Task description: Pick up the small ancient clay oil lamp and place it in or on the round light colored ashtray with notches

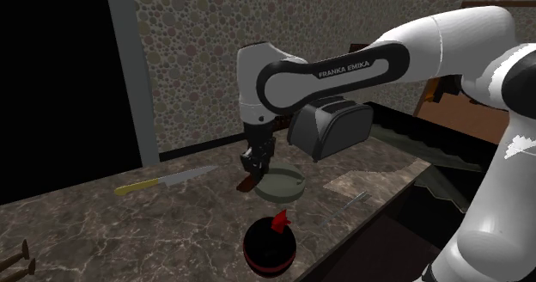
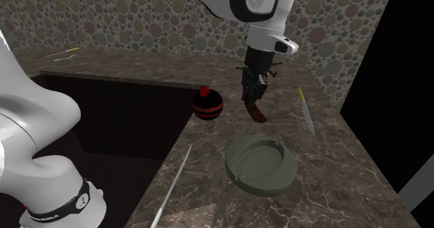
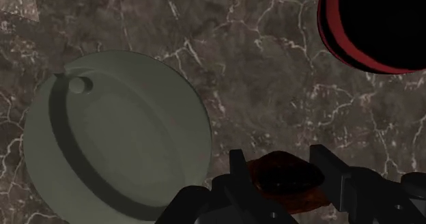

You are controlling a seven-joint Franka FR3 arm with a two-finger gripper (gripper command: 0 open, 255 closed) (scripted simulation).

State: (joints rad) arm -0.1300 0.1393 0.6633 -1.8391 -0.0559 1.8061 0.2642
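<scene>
My black gripper (image 1: pixel 251 174) is shut on the small reddish-brown oil lamp (image 1: pixel 246 184), holding it in the air. In the second exterior view the lamp (image 2: pixel 256 113) hangs from the gripper (image 2: pixel 252 103) above the dark marble counter, a little beyond the ashtray. The round grey-green ashtray (image 1: pixel 280 184) with notches in its rim rests on the counter just to the shoulder view's right of the lamp. In the wrist view the lamp (image 3: pixel 285 180) sits clasped between the two fingers (image 3: pixel 238 169), and the ashtray (image 3: pixel 116 134) lies below and off to one side of it.
A black ball with red stripes (image 1: pixel 269 246) stands near the counter's front edge. A knife with a yellow handle (image 1: pixel 163 181) lies at the shoulder view's left. A grey toaster (image 1: pixel 330 127) is behind the ashtray. A thin metal utensil (image 2: pixel 172 185) lies by the sink edge (image 2: pixel 170 133).
</scene>
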